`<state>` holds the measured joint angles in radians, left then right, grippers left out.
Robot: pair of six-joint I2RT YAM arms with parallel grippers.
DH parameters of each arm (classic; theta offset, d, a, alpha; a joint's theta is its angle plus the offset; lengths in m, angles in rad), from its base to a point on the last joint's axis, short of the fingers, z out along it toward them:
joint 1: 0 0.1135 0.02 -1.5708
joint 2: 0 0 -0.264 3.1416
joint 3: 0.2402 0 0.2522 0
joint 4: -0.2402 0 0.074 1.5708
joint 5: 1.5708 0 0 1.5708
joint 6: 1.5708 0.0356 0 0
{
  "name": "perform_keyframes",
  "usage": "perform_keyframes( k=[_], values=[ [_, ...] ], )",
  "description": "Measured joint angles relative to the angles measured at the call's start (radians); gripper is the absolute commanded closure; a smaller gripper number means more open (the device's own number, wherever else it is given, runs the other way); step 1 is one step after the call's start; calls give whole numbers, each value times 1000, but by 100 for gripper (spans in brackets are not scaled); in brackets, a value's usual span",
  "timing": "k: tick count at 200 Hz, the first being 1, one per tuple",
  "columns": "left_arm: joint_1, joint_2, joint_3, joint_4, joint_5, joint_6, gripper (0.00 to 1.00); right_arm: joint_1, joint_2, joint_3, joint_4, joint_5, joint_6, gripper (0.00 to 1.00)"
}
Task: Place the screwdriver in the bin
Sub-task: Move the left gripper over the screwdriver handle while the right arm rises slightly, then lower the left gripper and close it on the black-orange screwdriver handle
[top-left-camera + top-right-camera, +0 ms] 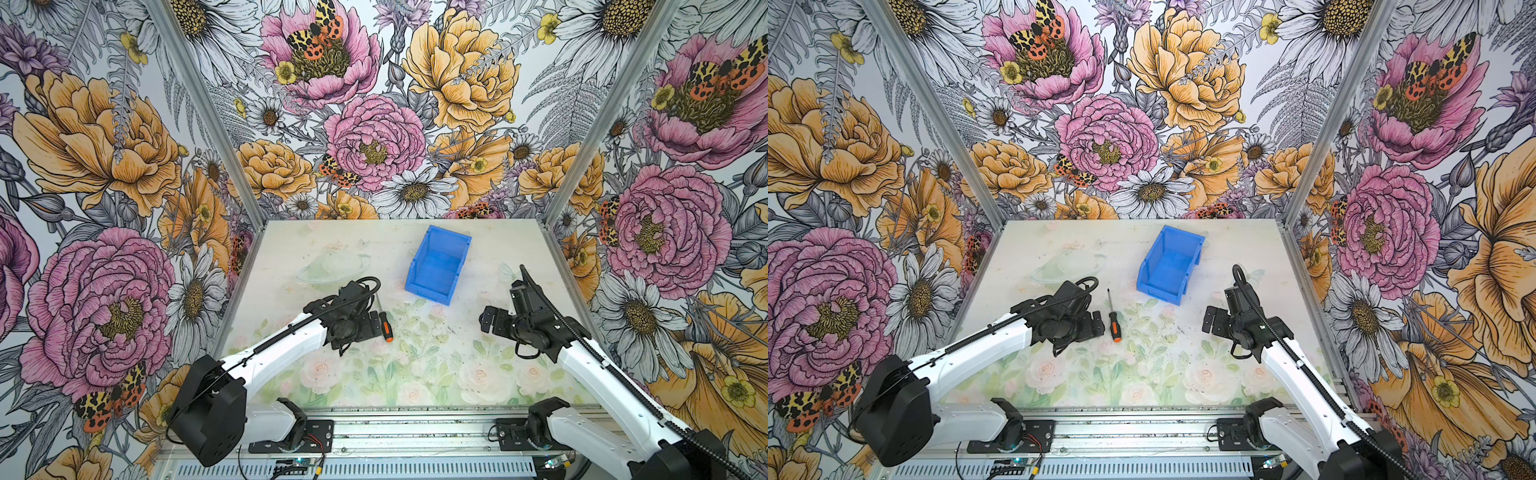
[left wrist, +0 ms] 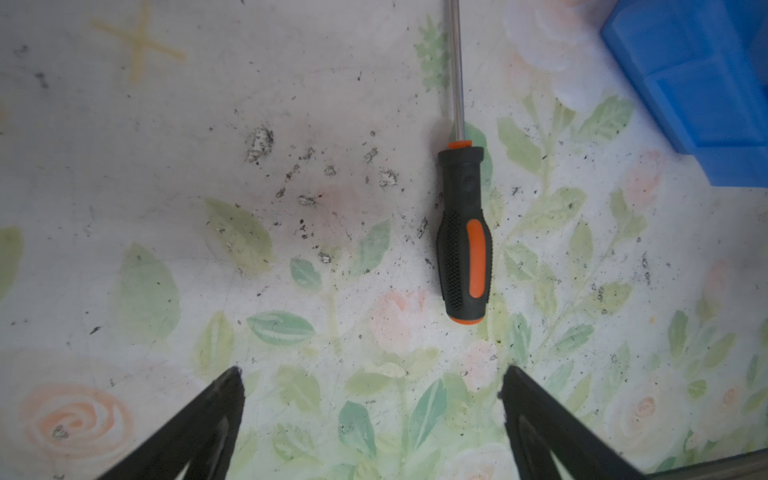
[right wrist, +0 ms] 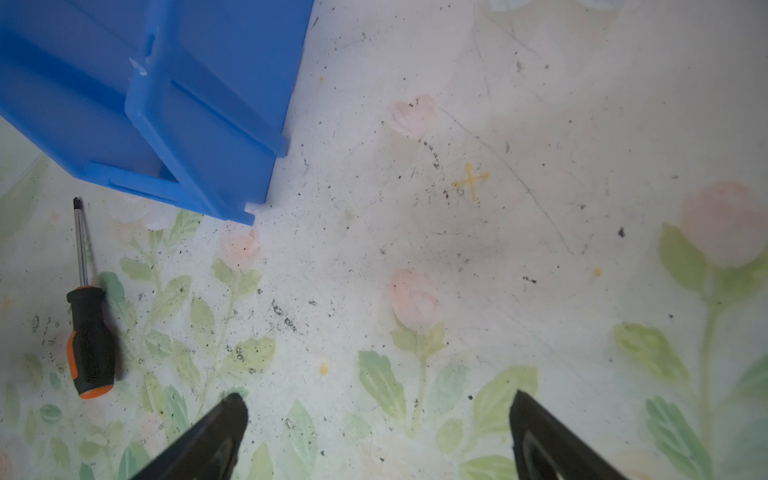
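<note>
One screwdriver (image 1: 1113, 321), one bin (image 1: 1169, 266), one left end effector (image 2: 372, 370), one right end effector (image 3: 377, 394).

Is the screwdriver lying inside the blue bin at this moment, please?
No, the screwdriver lies on the table, apart from the bin.

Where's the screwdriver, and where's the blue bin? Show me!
screwdriver (image 2: 465, 232): left wrist view, on the black-and-orange handle.
bin (image 1: 436, 268): in a top view, on the bare blue floor inside it.
</note>
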<state>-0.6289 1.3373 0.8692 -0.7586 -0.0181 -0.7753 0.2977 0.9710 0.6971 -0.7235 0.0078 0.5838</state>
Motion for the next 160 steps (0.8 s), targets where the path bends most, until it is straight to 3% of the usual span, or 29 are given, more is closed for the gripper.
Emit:
perform_keyframes(
  k=[80,160],
  values=[
    [-57,313,231,8,-8,48,17,10,1,-1,2,42,0,1],
    [-77,452,268,7,-34,73,37,11,2,-6,4,52,0,1]
  ],
)
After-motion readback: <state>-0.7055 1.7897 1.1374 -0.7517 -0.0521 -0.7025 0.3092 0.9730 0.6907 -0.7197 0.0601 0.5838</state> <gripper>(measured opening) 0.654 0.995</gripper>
